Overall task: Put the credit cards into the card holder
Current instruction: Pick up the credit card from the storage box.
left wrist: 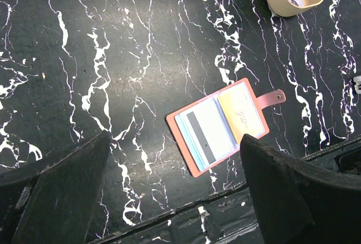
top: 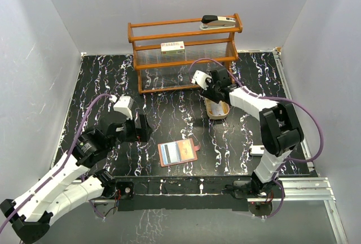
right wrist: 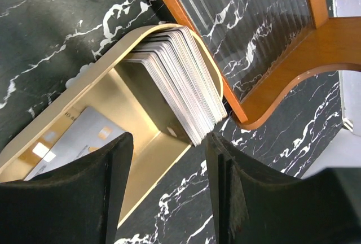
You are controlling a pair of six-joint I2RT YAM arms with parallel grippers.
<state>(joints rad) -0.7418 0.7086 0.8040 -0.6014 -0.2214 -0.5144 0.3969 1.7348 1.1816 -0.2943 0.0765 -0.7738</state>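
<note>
White shells, black joints; left gripper [left wrist: 175,148] at eight o'clock, right gripper [right wrist: 168,142] at two, both matte black (purple cables trailing).

Bright, even overhead light, with soft shadows. The glossy tabletop [left wrist: 130,7] shows a faint sheen. The card holder [left wrist: 266,99] is sharp, but the lower frame edges are blurred.

No text, brand or number is legible. Orange handwritten marks stand on the yellow card [left wrist: 241,117] in the card holder [left wrist: 266,101]. Print on the grey card [right wrist: 79,134] in the tray [right wrist: 84,77], and on the box [top: 173,47] on the rack [top: 208,41], is too small to read.
</note>
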